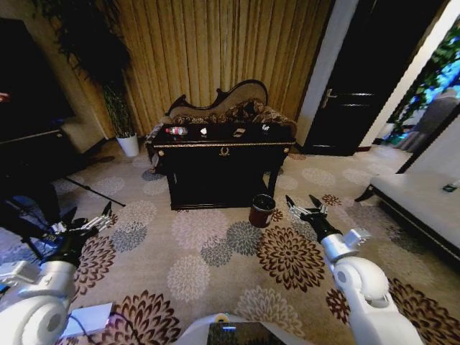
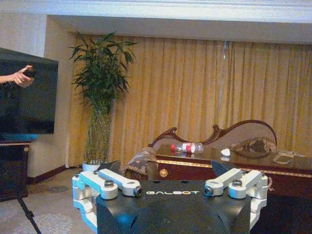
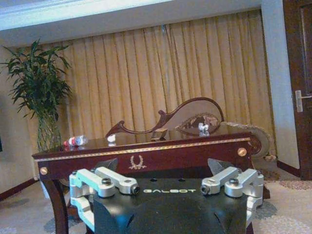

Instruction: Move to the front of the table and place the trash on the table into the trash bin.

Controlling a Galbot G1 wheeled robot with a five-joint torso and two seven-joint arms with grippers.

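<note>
Carpet with big floral medallions [image 1: 215, 266] stretches between me and the black console table [image 1: 223, 172], which stands ahead in front of a curved-back sofa [image 1: 230, 97] and gold curtains [image 1: 215, 50]. On its tabletop [image 1: 215, 138] the trash lies in a loose row: a clear plastic bottle with a red cap and label [image 1: 176, 131] on its side toward the left end, a white crumpled paper wad [image 1: 203, 131] near it, and a small tan box [image 1: 238, 132] further right. A small shiny item [image 1: 265, 129] sits toward the right end; I cannot tell what it is.

The trash bin [image 1: 262, 210], round and dark maroon, stands on the carpet just off the table's front right corner, well below the tabletop. I cannot see its contents.

My left gripper [image 1: 88, 221] is held above tabletop height and forward over the carpet on my left, fingers spread, holding nothing. My right gripper [image 1: 304, 206] is held the same way on my right, fingers spread and empty, near the bin but apart from it. A potted plant in a white pot [image 1: 128, 144] stands left of the table.
</note>
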